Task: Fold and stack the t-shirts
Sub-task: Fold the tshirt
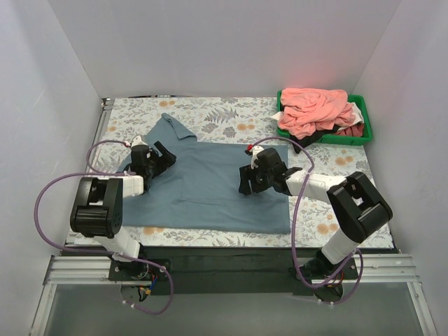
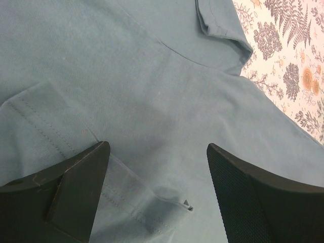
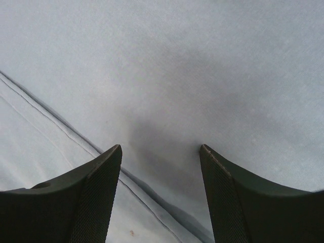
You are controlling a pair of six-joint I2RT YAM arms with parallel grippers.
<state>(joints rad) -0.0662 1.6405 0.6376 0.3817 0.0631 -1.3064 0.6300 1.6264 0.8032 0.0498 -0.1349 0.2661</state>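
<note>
Grey-blue t-shirt point(image 1: 210, 185) lies spread flat mid-frame on the floral tabletop point(image 1: 231, 115), a sleeve toward upper left. Left jaws apart, over the shirt's left side by the sleeve seam point(image 2: 45, 131). Right jaws apart, low over the shirt's right-centre beside a fold edge point(image 3: 61, 129). Pink shirts point(image 1: 313, 108) sit heaped in the green bin point(image 1: 346, 141), upper right.

This is a robotics lab test cell: plain white panels point(image 1: 63, 70) wall in the floral-covered tabletop point(image 1: 210, 115) on three sides. Along the tabletop's near edge, an aluminium rail point(image 1: 399, 269) carries two bolted-down robot arms point(image 1: 105, 206) trailing loose purple cables point(image 1: 36, 210). A green bin point(image 1: 360, 133) sits at its far right corner.
</note>
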